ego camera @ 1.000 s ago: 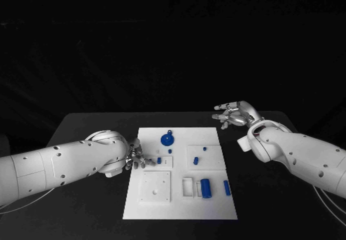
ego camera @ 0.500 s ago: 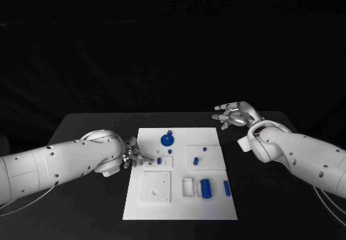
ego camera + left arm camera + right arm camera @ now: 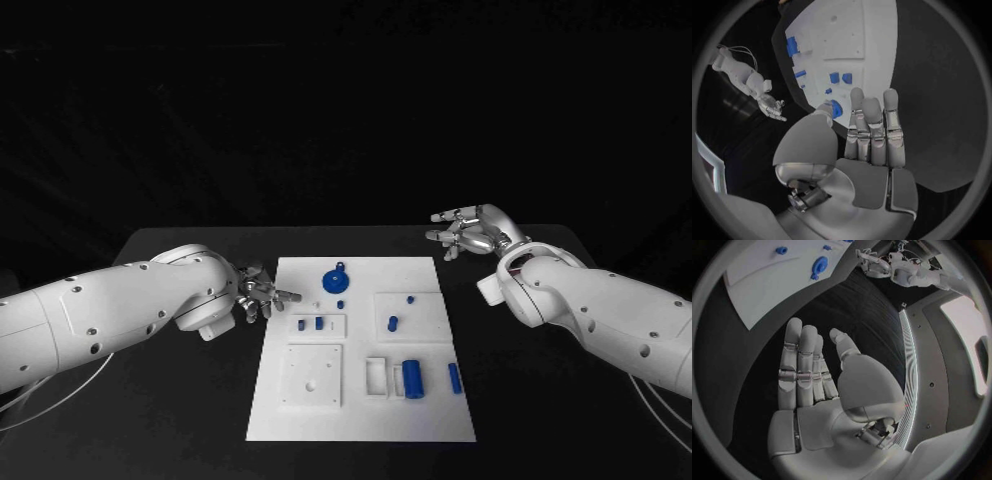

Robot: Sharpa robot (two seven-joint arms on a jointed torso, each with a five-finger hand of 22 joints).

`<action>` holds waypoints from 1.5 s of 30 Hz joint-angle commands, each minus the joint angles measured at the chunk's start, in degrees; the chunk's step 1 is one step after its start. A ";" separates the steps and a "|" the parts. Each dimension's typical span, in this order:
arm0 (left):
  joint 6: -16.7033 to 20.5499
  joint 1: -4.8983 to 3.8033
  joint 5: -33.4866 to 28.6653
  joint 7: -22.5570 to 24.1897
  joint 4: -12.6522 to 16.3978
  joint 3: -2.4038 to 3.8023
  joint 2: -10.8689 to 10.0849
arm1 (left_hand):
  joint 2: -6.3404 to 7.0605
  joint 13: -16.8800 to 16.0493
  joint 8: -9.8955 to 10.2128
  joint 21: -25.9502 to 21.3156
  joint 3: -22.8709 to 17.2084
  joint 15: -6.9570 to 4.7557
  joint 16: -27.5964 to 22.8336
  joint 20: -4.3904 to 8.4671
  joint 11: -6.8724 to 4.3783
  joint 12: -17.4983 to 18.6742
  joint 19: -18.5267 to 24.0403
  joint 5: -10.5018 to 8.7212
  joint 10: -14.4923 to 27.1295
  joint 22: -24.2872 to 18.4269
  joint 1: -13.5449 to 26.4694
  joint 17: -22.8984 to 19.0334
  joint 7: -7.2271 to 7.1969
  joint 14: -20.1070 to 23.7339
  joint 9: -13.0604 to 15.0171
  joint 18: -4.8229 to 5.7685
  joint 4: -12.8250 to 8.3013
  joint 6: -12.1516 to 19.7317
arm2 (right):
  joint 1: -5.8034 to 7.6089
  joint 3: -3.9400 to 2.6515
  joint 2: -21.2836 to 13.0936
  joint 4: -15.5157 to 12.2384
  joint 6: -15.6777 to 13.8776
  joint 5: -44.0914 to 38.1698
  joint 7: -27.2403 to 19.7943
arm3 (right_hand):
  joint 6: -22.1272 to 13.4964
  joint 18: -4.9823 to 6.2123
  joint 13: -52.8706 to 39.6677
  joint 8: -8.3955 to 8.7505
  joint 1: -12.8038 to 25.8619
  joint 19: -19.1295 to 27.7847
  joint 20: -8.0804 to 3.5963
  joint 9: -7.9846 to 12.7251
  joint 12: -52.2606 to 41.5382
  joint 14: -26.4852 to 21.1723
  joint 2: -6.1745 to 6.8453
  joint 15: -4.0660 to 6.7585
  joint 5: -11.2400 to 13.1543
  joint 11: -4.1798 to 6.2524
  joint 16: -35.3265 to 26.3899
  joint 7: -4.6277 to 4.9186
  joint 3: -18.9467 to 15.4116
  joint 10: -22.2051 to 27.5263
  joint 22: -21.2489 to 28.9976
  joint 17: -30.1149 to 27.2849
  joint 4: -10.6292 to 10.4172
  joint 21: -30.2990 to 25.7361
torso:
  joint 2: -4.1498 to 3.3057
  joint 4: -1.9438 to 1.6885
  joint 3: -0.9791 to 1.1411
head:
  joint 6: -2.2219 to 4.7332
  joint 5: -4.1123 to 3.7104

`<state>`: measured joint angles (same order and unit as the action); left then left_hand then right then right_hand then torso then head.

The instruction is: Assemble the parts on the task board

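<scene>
The left hand (image 3: 257, 296) hovers beside the task board (image 3: 361, 400) on the black bench (image 3: 173, 400), fingers (image 3: 873, 125) straight, empty. Blue parts (image 3: 413, 376) dot the board. Beyond its far right corner, the right hand (image 3: 464, 232) hangs spread, empty.

Black table (image 3: 173, 400) (matte, dark-topped) before a plain black backdrop (image 3: 346, 110), the room beyond unlit.
</scene>
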<state>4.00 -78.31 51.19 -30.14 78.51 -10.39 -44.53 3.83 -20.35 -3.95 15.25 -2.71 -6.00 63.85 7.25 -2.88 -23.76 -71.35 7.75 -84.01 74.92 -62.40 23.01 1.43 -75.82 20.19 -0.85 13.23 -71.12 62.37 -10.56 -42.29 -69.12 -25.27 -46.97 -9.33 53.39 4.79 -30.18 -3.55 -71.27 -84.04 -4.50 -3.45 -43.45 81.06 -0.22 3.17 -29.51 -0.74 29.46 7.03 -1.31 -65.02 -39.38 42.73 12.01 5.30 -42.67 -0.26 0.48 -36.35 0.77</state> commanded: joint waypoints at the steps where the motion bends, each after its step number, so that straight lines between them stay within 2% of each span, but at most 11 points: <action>1: 2.11 -0.24 -4.35 1.91 -0.19 0.10 -0.06 | -3.20 0.74 -0.10 -0.65 0.08 0.16 -0.61 -0.42 0.30 1.54 -0.14 3.82 -1.00 0.44 -2.58 -0.26 -0.11 0.73 -0.25 0.85 -2.64 0.61 | -0.03 -0.03 -0.02 -0.04 0.58 0.00 -0.46 | -0.36 -0.36 0.04 0.18 0.49 -0.14 0.36 0.05 -0.07 0.06 0.07 -0.10 -0.30 0.13 -0.31 0.19 0.19 0.42 0.09 -0.01 -0.01 0.19 | -0.08 0.01 -0.01 | 0.02 0.06; 2: 2.30 -0.27 -4.54 2.13 -0.24 0.12 -0.07 | -4.31 1.02 -0.01 -0.89 -0.46 0.23 -0.81 -0.48 0.28 2.10 -0.04 6.02 -0.72 0.39 -4.63 -0.35 -0.14 0.93 -0.41 0.85 -4.14 0.96 | -0.03 -0.03 -0.02 -0.04 0.59 0.00 -0.46 | -0.36 -0.36 0.04 0.18 0.49 -0.14 0.36 0.05 -0.07 0.06 0.07 -0.10 -0.30 0.13 -0.31 0.19 0.19 0.42 0.09 -0.01 -0.01 0.19 | -0.08 0.01 -0.02 | 0.00 0.07; 5: 2.91 -0.36 -5.10 3.15 -0.32 0.15 -0.05 | -5.72 2.17 -0.05 -1.57 0.07 0.49 -1.10 -0.66 0.43 4.18 0.00 7.04 0.34 0.29 -7.10 -0.50 0.04 1.27 -0.95 0.85 -6.58 1.65 | -0.03 -0.03 -0.02 -0.04 0.60 0.00 -0.46 | -0.36 -0.36 0.04 0.18 0.49 -0.14 0.36 0.05 -0.07 0.06 0.07 -0.10 -0.30 0.13 -0.31 0.19 0.19 0.42 0.09 -0.01 -0.01 0.19 | -0.04 0.02 -0.04 | -0.12 0.17; 8: 3.13 -0.42 -5.34 4.13 -0.28 0.17 0.02 | -6.21 5.85 -0.11 -2.48 -3.47 1.00 -1.54 -1.04 1.16 8.29 0.46 3.67 1.91 0.12 -12.87 -0.67 0.37 2.13 -1.19 0.73 -11.43 2.32 | -0.03 -0.03 -0.05 -0.05 0.60 0.00 -0.45 | -0.36 -0.36 0.04 0.18 0.49 -0.14 0.36 0.05 -0.07 0.06 0.07 -0.10 -0.30 0.13 -0.31 0.19 0.19 0.42 0.09 -0.01 -0.01 0.19 | -0.05 0.03 0.03 | 0.07 0.24; 10: 2.62 -0.44 -5.10 4.41 -0.11 0.17 0.00 | -5.31 9.21 -0.19 -2.97 -6.12 1.24 -1.50 -1.32 1.28 11.20 0.42 3.59 0.67 0.37 -12.84 -0.65 0.26 2.37 -1.74 0.49 -12.83 2.09 | -0.03 -0.03 -0.05 -0.06 0.61 0.00 -0.44 | -0.36 -0.36 0.04 0.18 0.49 -0.14 0.36 0.05 -0.07 0.06 0.07 -0.10 -0.30 0.13 -0.31 0.19 0.19 0.42 0.09 -0.01 -0.01 0.19 | -0.06 0.06 0.03 | 0.01 0.19; 17: -0.27 -0.47 -1.83 3.11 0.78 0.00 0.11 | -3.15 11.34 0.15 -3.77 -4.59 1.23 -0.98 -1.33 1.20 12.33 -0.34 -3.44 -1.01 0.61 -7.71 -0.45 0.36 2.02 -6.26 0.50 -8.92 0.58 | -0.03 -0.03 -0.16 -0.11 0.59 0.00 -0.39 | -0.37 -0.35 0.09 0.19 0.46 -0.11 0.36 0.06 -0.02 0.05 0.13 -0.09 -0.32 0.13 -0.35 0.18 0.41 0.42 0.11 -0.03 0.00 0.26 | 0.02 -0.08 0.05 | 0.08 0.24; 25: -4.98 -0.45 2.29 0.60 1.20 -0.86 0.89 | 0.53 10.98 -0.22 -3.77 -5.52 1.15 0.86 -1.23 1.28 11.46 -0.99 -4.63 -1.40 1.11 -2.60 0.45 0.62 1.86 -8.45 0.56 -3.21 -0.14 | -0.03 -0.03 -0.08 -0.11 0.62 0.00 -0.40 | -0.39 -0.35 0.11 0.18 0.43 -0.11 0.35 0.06 0.00 0.06 0.10 -0.09 -0.40 0.13 -0.35 0.20 0.56 0.43 0.09 -0.03 0.04 0.27 | -0.01 0.11 0.02 | 0.23 0.52; 28: -5.87 -0.44 3.24 0.01 1.22 -1.60 1.26 | 0.67 9.34 -0.35 -3.01 -6.46 0.97 1.76 -1.00 1.01 8.99 -0.84 -4.51 -0.61 1.15 -2.15 0.79 0.26 2.13 -3.61 0.74 -2.82 0.06 | -0.04 -0.03 -0.04 -0.10 0.64 0.00 -0.41 | -0.39 -0.35 0.11 0.18 0.43 -0.11 0.35 0.06 0.00 0.06 0.10 -0.09 -0.40 0.13 -0.35 0.20 0.56 0.43 0.09 -0.03 0.04 0.27 | -0.06 0.16 0.02 | 0.24 0.50; 35: -6.18 -0.34 4.58 -0.50 0.95 -2.67 2.09 | 3.53 7.65 -1.48 -1.86 -8.11 0.82 2.49 -0.90 0.85 6.09 -0.56 -4.62 0.66 1.13 0.27 0.95 -0.11 2.10 7.22 0.71 1.00 1.14 | -0.09 -0.03 -0.01 -0.10 0.65 0.00 -0.43 | -0.39 -0.35 0.11 0.18 0.43 -0.11 0.35 0.06 0.00 0.06 0.10 -0.09 -0.40 0.13 -0.35 0.20 0.56 0.43 0.09 -0.03 0.04 0.27 | -0.08 0.06 -0.03 | 0.23 0.45; 37: -6.19 -0.29 4.83 -0.51 0.84 -2.84 2.44 | 3.64 6.90 -1.75 -1.42 -8.21 0.79 2.82 -0.90 0.78 4.49 -0.41 -4.63 1.51 1.11 0.37 1.08 -0.26 2.16 14.57 0.71 1.49 2.40 | -0.11 -0.03 0.01 -0.10 0.66 0.00 -0.44 | -0.39 -0.35 0.11 0.18 0.43 -0.11 0.35 0.06 0.00 0.06 0.10 -0.09 -0.40 0.13 -0.35 0.20 0.56 0.43 0.09 -0.03 0.04 0.27 | -0.09 0.08 0.00 | 0.08 0.45; 45: -5.82 0.03 5.23 -0.27 0.35 -3.11 3.38 | 3.58 6.96 -0.56 -1.29 -8.32 0.84 2.72 -0.92 0.91 4.26 -0.35 -4.55 1.99 1.08 0.28 0.93 -0.04 2.13 15.93 0.66 1.23 2.82 | -0.15 -0.03 0.07 -0.08 0.66 0.00 -0.47 | -0.39 -0.35 0.11 0.18 0.43 -0.11 0.35 0.06 0.00 0.06 0.10 -0.09 -0.40 0.13 -0.35 0.20 0.56 0.43 0.09 -0.03 0.04 0.27 | -0.08 0.10 -0.03 | 0.15 0.36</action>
<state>-1.07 -78.35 55.39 -30.39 78.90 -13.51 -41.34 7.05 -13.36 -4.82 13.63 -11.02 -4.83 66.52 6.47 -2.05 -19.14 -71.96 3.26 -82.38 74.90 -62.07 23.99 1.38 -73.80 36.09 -0.85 14.32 -68.82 62.28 -10.56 -42.27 -69.14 -25.26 -46.96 -9.32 53.39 4.79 -30.13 -3.55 -71.27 -84.04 -4.50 -3.44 -43.45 81.06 -0.22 3.17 -29.51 -0.74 29.46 7.03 -1.00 -65.02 -39.33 42.73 12.02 5.30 -42.74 -0.15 0.47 -36.30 1.21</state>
